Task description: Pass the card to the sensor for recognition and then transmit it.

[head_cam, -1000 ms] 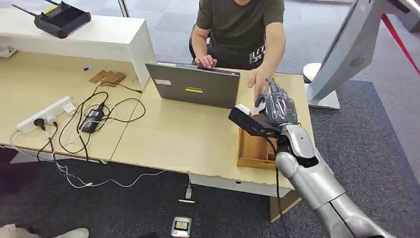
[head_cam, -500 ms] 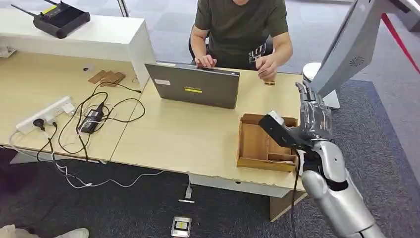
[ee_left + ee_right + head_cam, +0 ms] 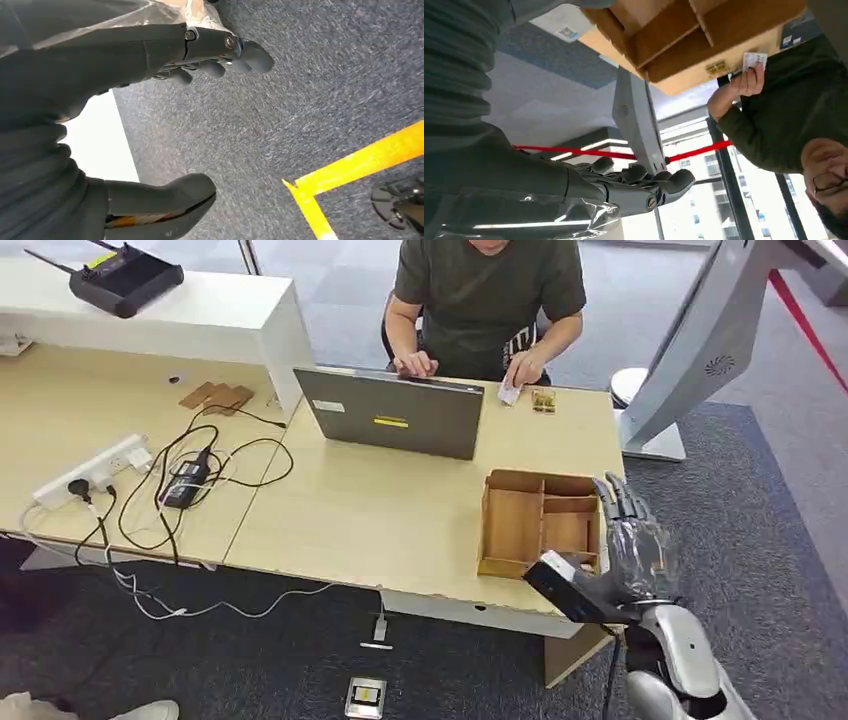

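Right hand (image 3: 632, 540) hangs just off the counter's (image 3: 400, 510) near right corner, fingers spread and holding nothing. I see it beside one wooden organizer box (image 3: 540, 525) with several compartments. My left hand (image 3: 150, 55) points down over grey carpet (image 3: 310, 110) with a yellow floor stripe (image 3: 360, 160); its fingers are apart and nothing sits in them. I count one card (image 3: 510, 394), white, at the far edge of the counter under the person's hand (image 3: 524, 371), just left of one small tan block (image 3: 544, 401). One laptop (image 3: 392, 412) stands left of them. From the right wrist view, the person's hand (image 3: 748, 82) pinches the card (image 3: 754, 60), a detail too small from the head view. Which way its long axis runs, I cannot tell.
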You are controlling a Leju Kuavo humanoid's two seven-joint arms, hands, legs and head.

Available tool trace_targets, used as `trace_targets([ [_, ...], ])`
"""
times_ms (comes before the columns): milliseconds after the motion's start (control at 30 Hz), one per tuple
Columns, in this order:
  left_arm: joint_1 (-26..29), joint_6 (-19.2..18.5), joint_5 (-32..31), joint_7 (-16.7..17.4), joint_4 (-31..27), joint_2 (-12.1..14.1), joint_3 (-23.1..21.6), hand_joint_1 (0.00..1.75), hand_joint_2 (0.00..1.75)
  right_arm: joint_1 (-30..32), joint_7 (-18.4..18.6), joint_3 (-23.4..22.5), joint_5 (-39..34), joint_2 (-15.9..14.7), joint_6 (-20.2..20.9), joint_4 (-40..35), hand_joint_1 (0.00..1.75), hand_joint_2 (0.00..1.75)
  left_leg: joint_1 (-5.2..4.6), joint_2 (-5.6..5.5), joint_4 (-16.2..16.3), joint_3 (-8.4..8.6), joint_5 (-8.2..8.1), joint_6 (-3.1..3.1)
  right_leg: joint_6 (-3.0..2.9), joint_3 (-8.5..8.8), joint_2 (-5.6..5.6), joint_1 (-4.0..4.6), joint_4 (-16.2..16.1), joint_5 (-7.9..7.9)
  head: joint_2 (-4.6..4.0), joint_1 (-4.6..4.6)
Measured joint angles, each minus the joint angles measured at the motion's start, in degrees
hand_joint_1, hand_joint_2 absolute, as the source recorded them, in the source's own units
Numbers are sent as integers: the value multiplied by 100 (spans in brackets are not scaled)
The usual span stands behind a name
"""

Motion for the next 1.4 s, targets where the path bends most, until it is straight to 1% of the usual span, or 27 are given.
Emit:
trace_targets([
  [200, 46, 46, 33, -31, 0, 0, 83, 0, 175, -21, -2, 211, -232, 28, 353, 390, 0, 175, 0, 0, -1, -2, 2, -1, -1, -2, 0, 0, 1, 1, 0, 2],
  [433, 49, 46, -11, 18, 0, -2, 96, 0, 175, -231, -52, 481, -673, 116, 413, 1017, 0, 175, 0, 0, 0, -1, 3, -2, -1, -1, 0, 0, 1, 1, 0, 0],
  [667, 43, 35, -48, 20, 0, -2, 94, 0, 175, -458, -105, 728, -953, 210, 183, 1754, 0, 175, 0, 0, 0, -2, 3, -2, -1, -2, 0, 0, 1, 1, 0, 2],
  [900, 31, 15, -107, 61, 0, -4, 94, 0, 175, -581, -120, 868, -1171, 245, -52, 2258, 0, 175, 0, 1, 0, -1, 3, -2, -1, -3, 0, 0, 1, 1, 0, 2],
  [1400, 35, 0, -90, 74, 0, -4, 94, 0, 175, -722, -151, 1090, -1143, 230, -448, 2638, 0, 175, 0, 2, 0, 2, 3, -2, -1, -1, 0, 0, 1, 2, 0, 2],
])
